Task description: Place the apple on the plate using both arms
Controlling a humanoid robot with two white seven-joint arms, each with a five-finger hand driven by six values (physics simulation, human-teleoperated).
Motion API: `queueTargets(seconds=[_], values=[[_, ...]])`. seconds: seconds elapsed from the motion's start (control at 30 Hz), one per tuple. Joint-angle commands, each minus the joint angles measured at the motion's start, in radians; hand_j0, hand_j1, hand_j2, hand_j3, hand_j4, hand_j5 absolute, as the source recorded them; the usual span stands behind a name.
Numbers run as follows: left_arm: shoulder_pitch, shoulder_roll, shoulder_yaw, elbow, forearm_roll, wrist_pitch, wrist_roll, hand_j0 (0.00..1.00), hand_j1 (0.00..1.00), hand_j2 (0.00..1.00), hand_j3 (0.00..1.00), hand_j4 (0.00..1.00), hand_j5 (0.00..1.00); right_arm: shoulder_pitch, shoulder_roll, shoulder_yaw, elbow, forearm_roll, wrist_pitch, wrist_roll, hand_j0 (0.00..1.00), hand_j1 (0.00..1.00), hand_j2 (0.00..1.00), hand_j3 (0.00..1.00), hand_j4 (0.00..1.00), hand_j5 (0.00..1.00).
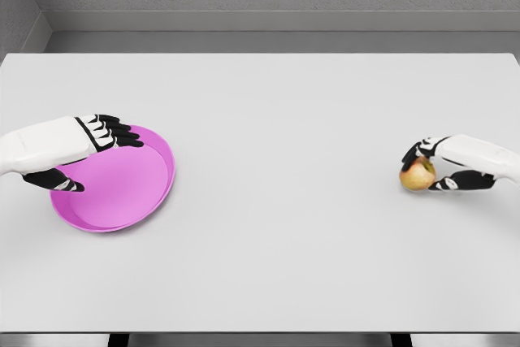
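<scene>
Apple [418, 175] at far right of worktop [276, 119], resting on the surface, enclosed by right robot hand [431, 170]: fingers curled over the top, thumb below and beside the fruit, apparently grasping it. Whether lifted clear of the worktop: not discernible. Plate [122, 193], magenta and shallow, at far left, well apart from the apple. Left robot hand [85, 156] at the plate's left edge, fingers [114, 134] extended over the rim and thumb lower at the near side; seemingly hovering open, not pinching the rim, though actual contact not clearly resolved. Plate possibly tilted, with a second rim line visible along the lower edge.

Judged risks from here. Slip of the round, smooth apple from an incomplete wrap during lifting, followed by rolling toward the right worktop edge close by. Tipping or sliding of the light plate under any later one-sided rim hold, especially if carried toward the centre. Misjudged meeting point between the two arms, with release above the rim rather than the well, and bounce-out of the fruit.
</scene>
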State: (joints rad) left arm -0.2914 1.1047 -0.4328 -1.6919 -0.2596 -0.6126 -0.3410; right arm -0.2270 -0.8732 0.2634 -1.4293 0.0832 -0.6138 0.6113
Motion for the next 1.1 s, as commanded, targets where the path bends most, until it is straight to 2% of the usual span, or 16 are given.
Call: queueTargets(seconds=[0.0, 0.07, 0.17, 0.27, 0.4, 0.43, 0.47, 0.5, 0.6, 0.63, 0.73, 0.77, 0.83, 0.9, 0.97, 1.07], values=[[0.0, 0.001, 0.0, 0.0, 0.007, 0.002, 0.0, 1.0, 1.0, 1.0, 1.0, 1.0, 1.0, -0.003, -0.003, 0.017, -0.075, -0.034, 0.003, 0.0, 0.52, 0.52, 0.52, 0.52, 0.52, 0.52], [0.0, 0.001, 0.0, 0.0, 0.007, 0.002, 0.0, 1.0, 1.0, 1.0, 1.0, 1.0, 1.0, -0.029, 0.0, 0.068, -0.164, -0.034, 0.003, 0.0, 0.52, 0.52, 0.52, 0.52, 0.52, 0.52], [-0.006, 0.001, -0.014, 0.0, 0.007, 0.002, 0.0, 1.0, 1.0, 1.0, 1.0, 1.0, 1.0, -0.107, 0.029, 0.14, -0.232, -0.034, 0.003, 0.0, 0.51, 0.51, 0.51, 0.51, 0.51, 0.51], [-0.006, 0.001, -0.015, 0.0, 0.007, 0.002, 0.0, 1.0, 1.0, 1.0, 1.0, 1.0, 1.0, -0.179, 0.102, 0.249, -0.235, -0.033, 0.003, 0.0, 0.51, 0.51, 0.51, 0.51, 0.51, 0.51], [-0.006, 0.001, -0.015, 0.0, 0.007, 0.002, 0.0, 1.0, 1.0, 1.0, 1.0, 1.0, 1.0, -0.238, 0.132, 0.283, -0.24, -0.034, 0.003, 0.0, 0.51, 0.51, 0.51, 0.51, 0.51, 0.51], [-0.006, 0.001, -0.015, 0.0, 0.007, 0.002, 0.0, 1.0, 1.0, 1.0, 1.0, 1.0, 1.0, -0.239, 0.131, 0.277, -0.232, -0.033, 0.003, 0.0, 0.53, 0.53, 0.53, 0.53, 0.53, 0.53], [-0.006, 0.001, -0.015, 0.0, 0.007, 0.002, 0.0, 1.0, 1.0, 1.0, 1.0, 1.0, 1.0, -0.239, 0.129, 0.255, -0.215, -0.033, 0.003, 0.0, 0.66, 0.66, 0.66, 0.66, 0.66, 0.66], [-0.006, 0.001, -0.017, 0.0, 0.007, 0.002, 0.0, 1.0, 1.0, 1.0, 1.0, 1.0, 1.0, -0.233, 0.131, 0.182, -0.185, -0.031, 0.003, 0.0, 0.98, 0.98, 0.98, 0.98, 0.98, 0.98], [-0.005, -0.02, -0.021, -0.006, 0.007, 0.002, 0.0, 1.0, 1.0, 1.0, 1.0, 1.0, 1.0, -0.209, 0.12, -0.05, -0.089, -0.016, 0.003, 0.0, 1.0, 1.0, 1.0, 1.0, 1.0, 1.0], [-0.021, -0.012, -0.023, -0.006, 0.007, 0.002, -0.001, 1.0, 1.0, 1.0, 1.0, 1.0, 1.0, -0.207, 0.118, -0.058, -0.08, -0.016, 0.003, 0.0, 1.0, 1.0, 1.0, 1.0, 1.0, 1.0], [-0.231, -0.022, -0.236, 0.004, 0.017, 0.002, 0.007, 1.0, 1.0, 1.0, 1.0, 1.0, 1.0, -0.204, 0.118, -0.056, -0.082, -0.002, 0.003, 0.0, 1.0, 1.0, 1.0, 1.0, 1.0, 1.0], [-0.279, -0.054, -0.268, 0.003, 0.017, 0.002, 0.007, 1.0, 1.0, 1.0, 1.0, 1.0, 1.0, -0.203, 0.118, -0.056, -0.082, -0.002, 0.003, 0.0, 1.0, 1.0, 1.0, 1.0, 1.0, 1.0], [-0.31, -0.178, -0.306, 0.0, 0.017, 0.002, 0.011, 1.0, 1.0, 1.0, 1.0, 1.0, 1.0, -0.196, 0.117, -0.058, -0.082, -0.002, 0.003, 0.0, 1.0, 1.0, 1.0, 1.0, 1.0, 1.0], [-0.388, -0.308, -0.449, 0.003, 0.005, 0.002, -0.001, 1.0, 1.0, 1.0, 1.0, 1.0, 1.0, -0.196, 0.117, -0.061, -0.08, 0.0, 0.003, 0.0, 1.0, 1.0, 1.0, 1.0, 1.0, 1.0], [-0.46, -0.394, -0.547, 0.004, -0.064, 0.002, -0.001, 1.0, 1.0, 1.0, 1.0, 1.0, 1.0, -0.196, 0.092, -0.096, -0.079, 0.013, 0.003, 0.0, 1.0, 1.0, 1.0, 1.0, 1.0, 1.0], [-0.505, -0.431, -0.61, 0.004, -0.069, 0.002, -0.001, 1.0, 1.0, 1.0, 1.0, 1.0, 1.0, -0.189, 0.068, -0.104, -0.079, 0.015, 0.003, 0.0, 1.0, 1.0, 1.0, 1.0, 1.0, 1.0]])
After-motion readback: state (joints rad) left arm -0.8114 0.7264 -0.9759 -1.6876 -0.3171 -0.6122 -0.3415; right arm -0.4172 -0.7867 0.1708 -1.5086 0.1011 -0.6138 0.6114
